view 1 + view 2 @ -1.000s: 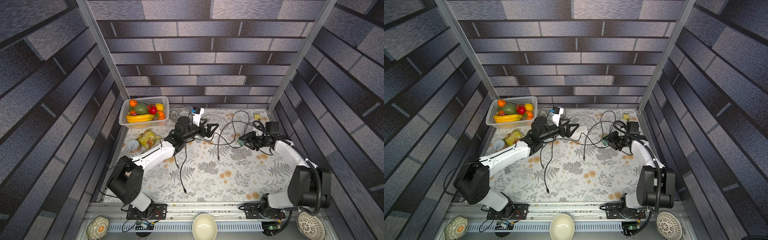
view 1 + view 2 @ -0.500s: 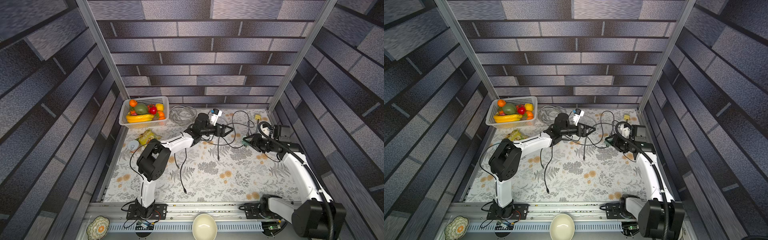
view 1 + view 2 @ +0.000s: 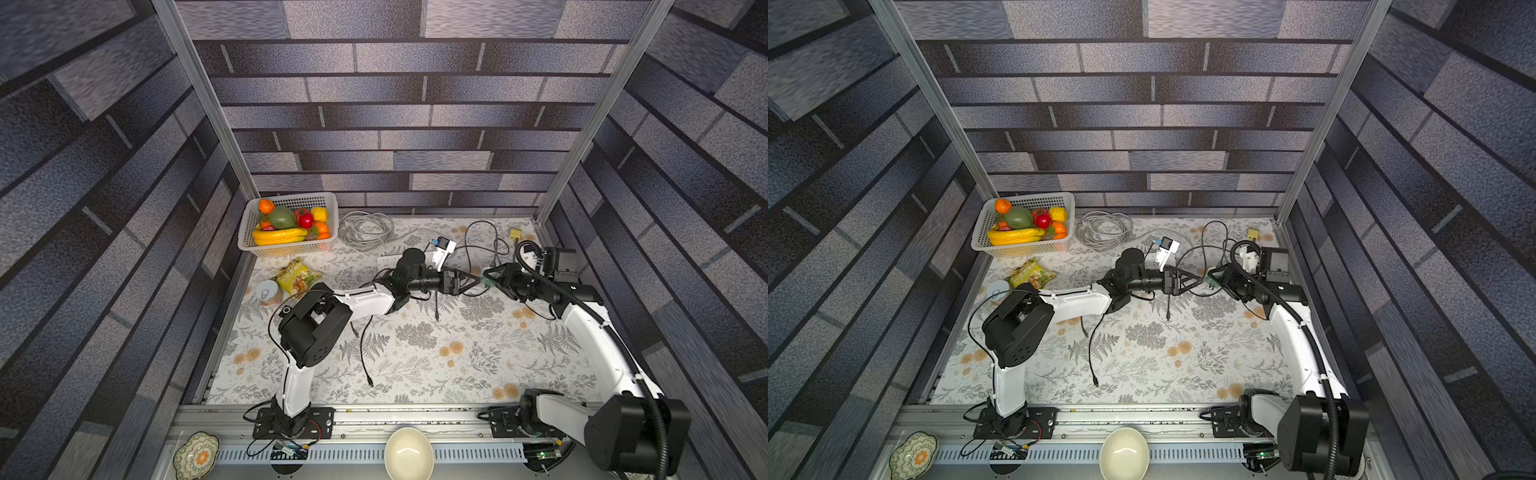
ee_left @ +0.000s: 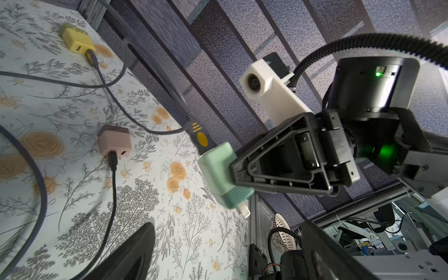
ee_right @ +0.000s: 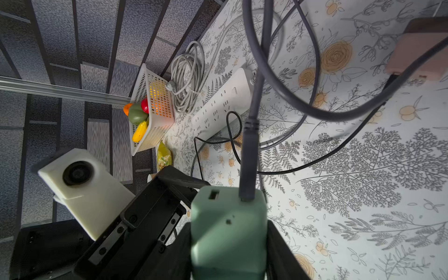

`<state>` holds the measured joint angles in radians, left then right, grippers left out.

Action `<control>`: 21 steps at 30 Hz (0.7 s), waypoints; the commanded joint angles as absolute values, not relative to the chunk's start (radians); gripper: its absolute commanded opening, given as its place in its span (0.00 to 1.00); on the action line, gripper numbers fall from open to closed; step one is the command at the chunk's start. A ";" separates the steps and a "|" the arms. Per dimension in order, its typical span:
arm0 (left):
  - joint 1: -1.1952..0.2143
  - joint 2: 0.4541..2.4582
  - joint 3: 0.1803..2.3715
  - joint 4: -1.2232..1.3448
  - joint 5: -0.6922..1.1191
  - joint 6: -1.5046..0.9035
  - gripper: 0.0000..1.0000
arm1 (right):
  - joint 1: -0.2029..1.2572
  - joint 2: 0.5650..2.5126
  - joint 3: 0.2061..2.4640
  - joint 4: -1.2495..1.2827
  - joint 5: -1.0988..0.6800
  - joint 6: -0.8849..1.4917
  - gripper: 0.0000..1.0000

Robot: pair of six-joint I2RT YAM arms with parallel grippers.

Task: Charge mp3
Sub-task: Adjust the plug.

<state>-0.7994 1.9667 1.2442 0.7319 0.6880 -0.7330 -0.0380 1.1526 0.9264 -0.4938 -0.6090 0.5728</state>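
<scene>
Right gripper (image 5: 229, 232) clamps green charger (image 4: 219, 167), 2 o'clock over floral cloth (image 3: 415, 374); left gripper (image 3: 471, 280) gapes empty.
Mp3 not discernible; cable (image 5: 248, 157) end lost in tangle. Grey brick-print walls (image 3: 395, 104) all round.

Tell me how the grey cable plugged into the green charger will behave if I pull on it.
Probably floppy: the grey cable hangs in loose curves above the table. Its plug looks stiff and stands straight out of the green charger, so pulling there likely loads the socket. The jaws of the right gripper clamp the charger, so it should hold.
</scene>
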 commanded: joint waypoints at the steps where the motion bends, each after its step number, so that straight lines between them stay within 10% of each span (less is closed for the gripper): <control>1: -0.834 1.948 1.274 0.630 0.640 -0.612 0.96 | -0.022 1.149 0.904 -0.452 -0.598 0.598 0.21; 21: -0.880 2.028 1.351 0.673 0.413 -0.690 0.83 | 0.005 1.103 0.837 -0.363 -0.583 0.714 0.25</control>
<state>-0.8665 2.0125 1.3014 0.6220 0.4492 -0.6575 -0.0082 1.1236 0.8543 -0.3920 -0.5728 0.6827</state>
